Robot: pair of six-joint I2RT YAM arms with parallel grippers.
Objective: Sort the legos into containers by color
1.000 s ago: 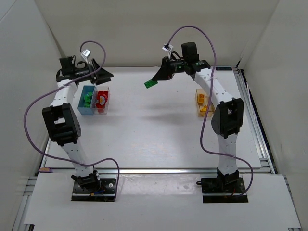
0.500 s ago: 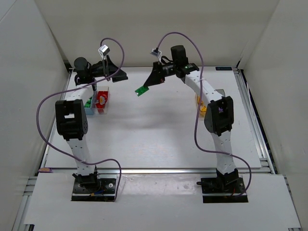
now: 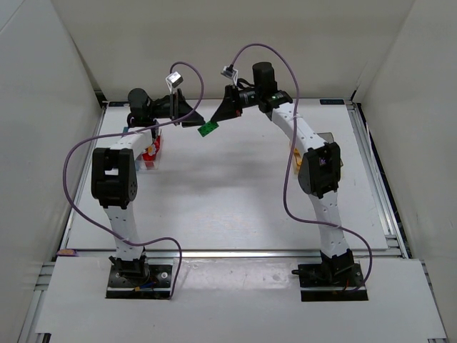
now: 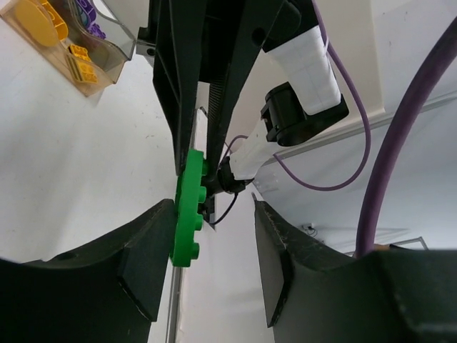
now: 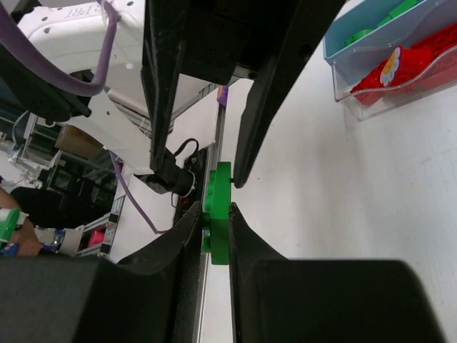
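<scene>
A flat green lego (image 3: 208,129) hangs in the air over the back of the table, and my right gripper (image 3: 213,122) is shut on it. The right wrist view shows that lego (image 5: 218,214) pinched edge-on in the right gripper (image 5: 216,209). My left gripper (image 3: 194,121) has come up from the left and is open. Its jaws straddle the lego's free end (image 4: 189,214). The lego lies against the left finger (image 4: 146,250), with a gap to the other. The left gripper (image 4: 214,209) holds nothing.
A blue bin (image 5: 371,32) with green legos and a clear bin (image 5: 400,78) with red legos (image 3: 151,149) stand at the back left. An orange bin (image 4: 78,61) with yellow legos and a grey bin (image 4: 114,36) with purple ones stand at the back right.
My left arm swung right from over the bins and the right arm carried the green lego left, so they met. The left jaws have narrowed around the lego.
</scene>
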